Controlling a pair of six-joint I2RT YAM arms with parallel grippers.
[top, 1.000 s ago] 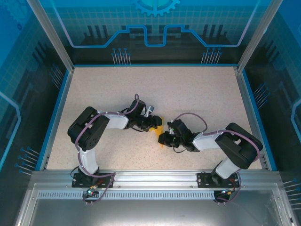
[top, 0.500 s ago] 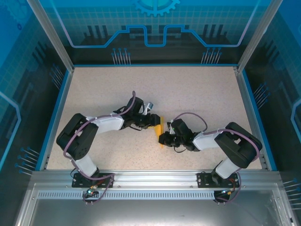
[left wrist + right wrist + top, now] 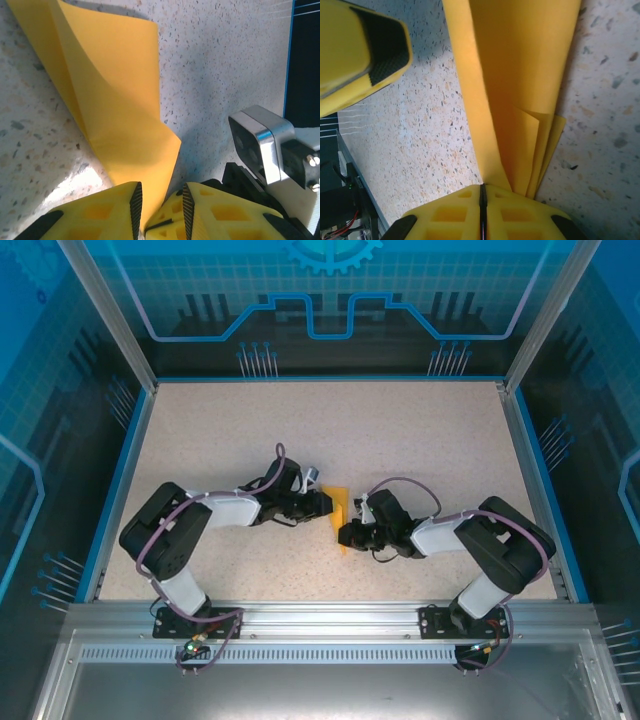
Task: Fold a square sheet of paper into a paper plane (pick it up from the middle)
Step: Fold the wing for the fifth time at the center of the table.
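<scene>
The square sheet of paper (image 3: 340, 508), orange-yellow and folded into several long layers, lies mid-table between my two grippers. My right gripper (image 3: 350, 534) is shut on its near end; in the right wrist view the layers (image 3: 520, 75) fan out from the closed jaws (image 3: 482, 192). My left gripper (image 3: 325, 503) comes in from the left. In the left wrist view its jaws (image 3: 161, 202) stand apart, with a raised flap of the paper (image 3: 115, 100) running down between them, close to the left finger. One left fingertip (image 3: 365, 50) shows beside the paper.
The speckled table (image 3: 400, 430) is bounded by a blue rim (image 3: 120, 480) and clear blue walls. An aluminium rail (image 3: 330, 612) holds both arm bases at the near edge. The right wrist's camera housing (image 3: 265, 145) sits close to my left jaws.
The left arm has stretched forward and risen slightly, and its jaws have narrowed around the paper's flap. The right gripper has held its grip and barely moved.
</scene>
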